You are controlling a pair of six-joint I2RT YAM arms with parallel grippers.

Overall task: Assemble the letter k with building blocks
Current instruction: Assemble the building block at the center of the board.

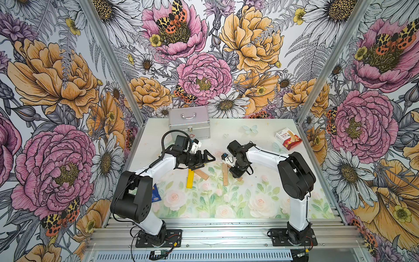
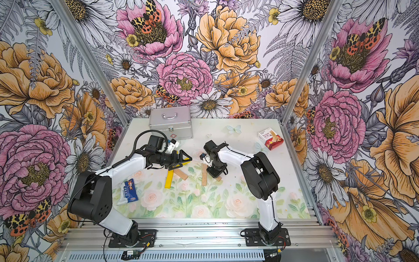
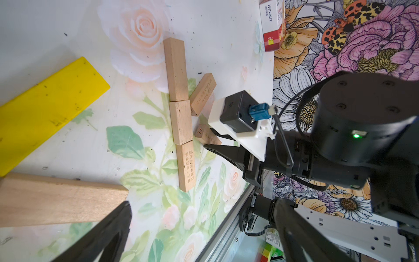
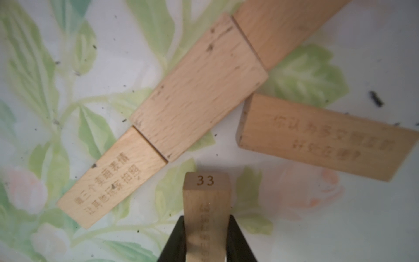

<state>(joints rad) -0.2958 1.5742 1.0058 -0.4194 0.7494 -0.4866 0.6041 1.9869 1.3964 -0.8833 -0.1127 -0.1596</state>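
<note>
A pale-wood stem of three building blocks laid end to end lies on the floral mat, also seen in a top view. A slanted wood block lies beside its middle. My right gripper is shut on a wood block marked 33, held just short of the stem. The left gripper is open and empty above a yellow block and a slanted wood block. In the left wrist view the yellow block and that wood block lie close by.
A silver case stands at the back left. The red-and-white carton lies at the back right. The blue-white sachet rests by the left arm's elbow. An aluminium rail bounds the table's front.
</note>
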